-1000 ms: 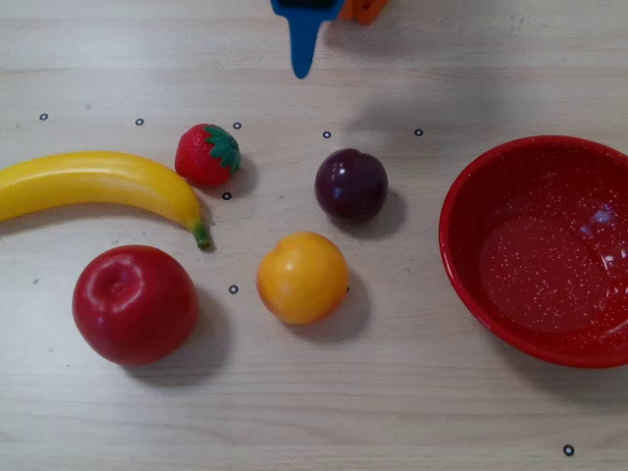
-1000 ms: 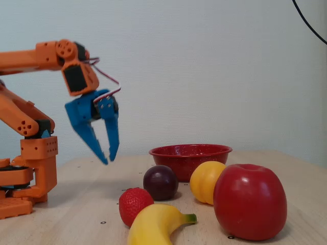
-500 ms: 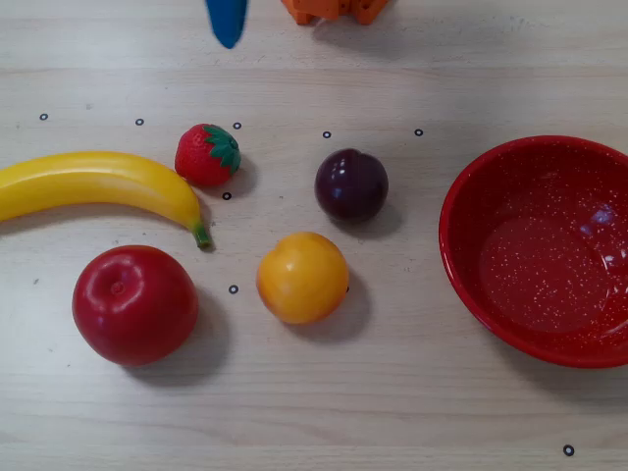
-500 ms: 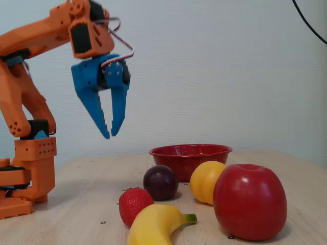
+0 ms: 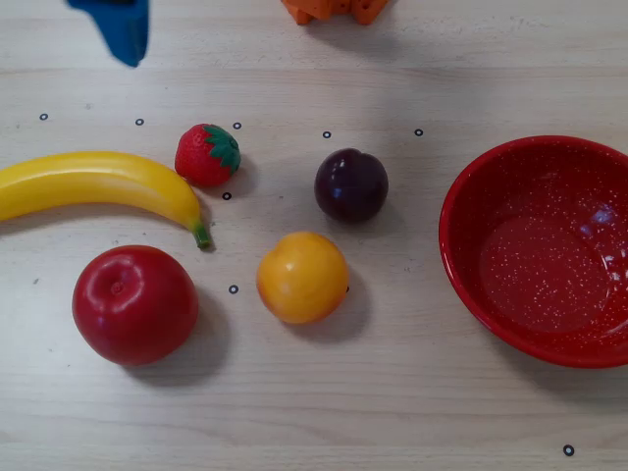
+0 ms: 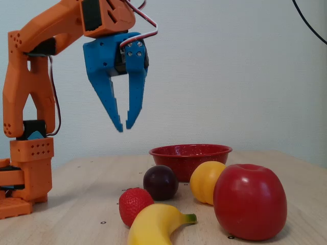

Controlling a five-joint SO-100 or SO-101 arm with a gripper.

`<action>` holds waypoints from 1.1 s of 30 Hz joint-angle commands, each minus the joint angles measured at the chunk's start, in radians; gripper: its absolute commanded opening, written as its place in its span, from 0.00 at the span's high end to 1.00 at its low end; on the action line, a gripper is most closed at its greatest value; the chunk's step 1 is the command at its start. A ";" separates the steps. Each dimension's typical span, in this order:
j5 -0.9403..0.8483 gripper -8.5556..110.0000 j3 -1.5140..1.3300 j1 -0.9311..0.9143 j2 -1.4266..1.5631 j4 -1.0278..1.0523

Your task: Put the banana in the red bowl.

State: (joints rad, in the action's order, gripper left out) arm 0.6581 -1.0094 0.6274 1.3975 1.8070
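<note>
The yellow banana (image 5: 93, 183) lies on the table at the left of the overhead view, its green stem tip pointing right; it also shows in the fixed view (image 6: 156, 223) at the front. The red speckled bowl (image 5: 471, 285) sits empty at the right edge of the overhead view and at the back in the fixed view (image 6: 190, 151). My blue gripper (image 6: 124, 127) hangs high above the table, its fingers a little apart and empty. In the overhead view only a blue finger (image 5: 118, 29) shows at the top left, beyond the banana.
A red apple (image 5: 134, 304), a strawberry (image 5: 207, 154), a dark plum (image 5: 350, 184) and a round yellow-orange fruit (image 5: 302, 277) lie between banana and bowl. The orange arm base (image 6: 25, 173) stands at the left of the fixed view.
</note>
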 commanded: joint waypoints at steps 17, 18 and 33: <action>0.256 0.81 0.301 0.207 -0.302 0.089; 0.259 0.79 0.304 0.212 -0.316 0.089; 0.305 0.54 0.354 0.239 -0.486 0.015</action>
State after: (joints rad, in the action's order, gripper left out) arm 0.9327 -0.7378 0.8667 0.8698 1.8040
